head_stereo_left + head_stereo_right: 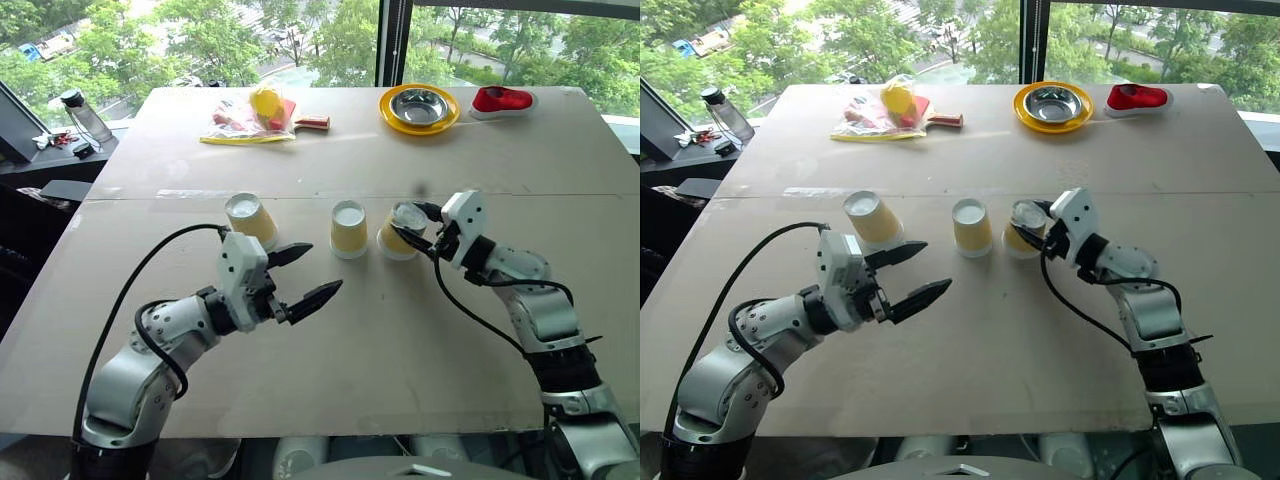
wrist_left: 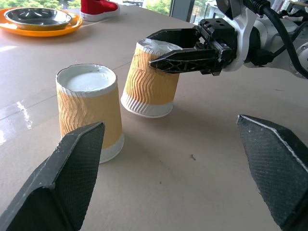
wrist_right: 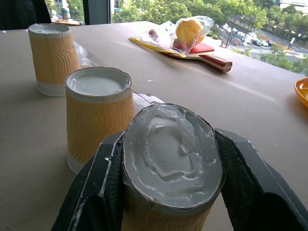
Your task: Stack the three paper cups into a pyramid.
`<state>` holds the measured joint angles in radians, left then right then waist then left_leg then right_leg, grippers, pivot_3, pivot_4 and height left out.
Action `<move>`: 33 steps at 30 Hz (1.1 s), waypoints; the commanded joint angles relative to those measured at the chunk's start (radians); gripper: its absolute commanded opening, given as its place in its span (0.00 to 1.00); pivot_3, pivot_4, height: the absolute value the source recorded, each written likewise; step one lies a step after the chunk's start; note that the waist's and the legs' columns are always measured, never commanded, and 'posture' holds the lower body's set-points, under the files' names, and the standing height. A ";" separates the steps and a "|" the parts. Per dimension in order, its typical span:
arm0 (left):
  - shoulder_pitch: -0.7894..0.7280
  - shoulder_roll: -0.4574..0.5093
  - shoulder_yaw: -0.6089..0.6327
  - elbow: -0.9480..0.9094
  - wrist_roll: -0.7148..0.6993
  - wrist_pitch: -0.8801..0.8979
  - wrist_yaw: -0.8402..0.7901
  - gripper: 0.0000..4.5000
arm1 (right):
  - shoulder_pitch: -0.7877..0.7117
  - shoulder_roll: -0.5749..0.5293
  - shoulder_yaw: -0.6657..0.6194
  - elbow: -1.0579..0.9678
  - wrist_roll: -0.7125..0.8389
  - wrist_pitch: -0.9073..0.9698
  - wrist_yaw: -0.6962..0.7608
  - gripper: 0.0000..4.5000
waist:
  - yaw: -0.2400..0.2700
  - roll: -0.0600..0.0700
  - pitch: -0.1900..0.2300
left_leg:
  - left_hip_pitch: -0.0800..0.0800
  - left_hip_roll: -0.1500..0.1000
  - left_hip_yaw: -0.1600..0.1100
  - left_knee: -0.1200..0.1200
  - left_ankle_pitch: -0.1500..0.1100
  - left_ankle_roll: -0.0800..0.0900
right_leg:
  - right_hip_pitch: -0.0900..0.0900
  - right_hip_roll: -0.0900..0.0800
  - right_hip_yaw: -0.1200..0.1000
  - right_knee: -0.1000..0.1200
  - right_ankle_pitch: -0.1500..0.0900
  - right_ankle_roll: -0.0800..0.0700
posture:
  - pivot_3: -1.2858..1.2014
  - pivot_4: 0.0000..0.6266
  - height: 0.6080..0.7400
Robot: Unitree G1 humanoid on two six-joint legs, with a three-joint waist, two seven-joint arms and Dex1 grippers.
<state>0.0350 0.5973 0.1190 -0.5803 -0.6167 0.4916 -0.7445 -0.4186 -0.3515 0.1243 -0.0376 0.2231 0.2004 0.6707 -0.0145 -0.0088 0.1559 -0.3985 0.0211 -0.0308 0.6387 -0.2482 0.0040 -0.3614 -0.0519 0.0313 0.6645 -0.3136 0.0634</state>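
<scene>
Three paper cups with yellow-tan ribbed sleeves stand mouth-down in a row across the middle of the table point(image 1: 330, 390). The left cup point(image 1: 251, 219) and middle cup point(image 1: 349, 229) are upright. The right cup point(image 1: 398, 234) is tilted, and my right gripper point(image 1: 415, 228) is shut on its upper end, one finger on each side point(image 3: 240, 163). Its lower rim point(image 2: 144, 107) is at or just off the table. My left gripper point(image 1: 325, 267) is open in front of the gap between the left and middle cups, touching nothing.
At the far edge sit a steel bowl on a yellow plate point(image 1: 419, 107), a red object point(image 1: 503, 99) and a plastic bag with a yellow ball beside a red paddle point(image 1: 258, 115). A bottle point(image 1: 85, 115) stands off the table's left side.
</scene>
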 commanded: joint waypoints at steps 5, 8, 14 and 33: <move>0.018 0.008 0.035 -0.022 0.007 -0.030 0.015 1.00 | -0.053 0.024 0.037 0.033 -0.030 -0.035 0.023 0.43 | 0.000 0.000 0.000 | 0.000 0.000 0.000 0.000 0.000 0.000 | 0.000 0.000 0.000 0.000 0.000 0.000 | 0.52 0.24 1.00; 0.021 0.013 0.043 -0.018 0.010 -0.035 0.014 1.00 | -0.064 0.036 0.042 0.042 -0.030 -0.031 0.034 0.43 | -0.001 0.000 0.000 | 0.000 0.000 0.000 0.000 0.000 0.000 | 0.000 0.000 0.000 0.000 0.000 0.000 | 0.52 0.24 1.00; 0.020 0.014 0.051 -0.016 0.005 -0.037 0.012 1.00 | -0.078 0.053 0.046 0.047 -0.020 0.018 0.044 0.73 | -0.002 0.000 0.000 | 0.000 0.000 0.000 0.000 0.000 0.000 | 0.000 0.000 0.000 0.000 0.000 0.000 | 0.52 0.24 1.00; 0.100 -0.317 0.188 0.094 0.209 -0.352 0.374 1.00 | 0.307 -0.166 -0.281 -0.401 0.385 0.093 0.224 0.99 | 0.009 -0.001 -0.001 | 0.001 0.000 -0.001 0.000 0.000 0.001 | 0.003 -0.002 -0.002 0.000 0.000 0.000 | 0.52 0.24 1.00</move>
<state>0.1506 0.2892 0.2713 -0.4980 -0.4320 0.1842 -0.4192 -0.1506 -0.4940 -0.1015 -0.3654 0.5275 0.2814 0.8369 -0.0053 -0.0098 0.1549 -0.3980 0.0205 -0.0333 0.6392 -0.2486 0.0047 -0.3579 -0.0537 0.0277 0.6643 -0.3134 0.0632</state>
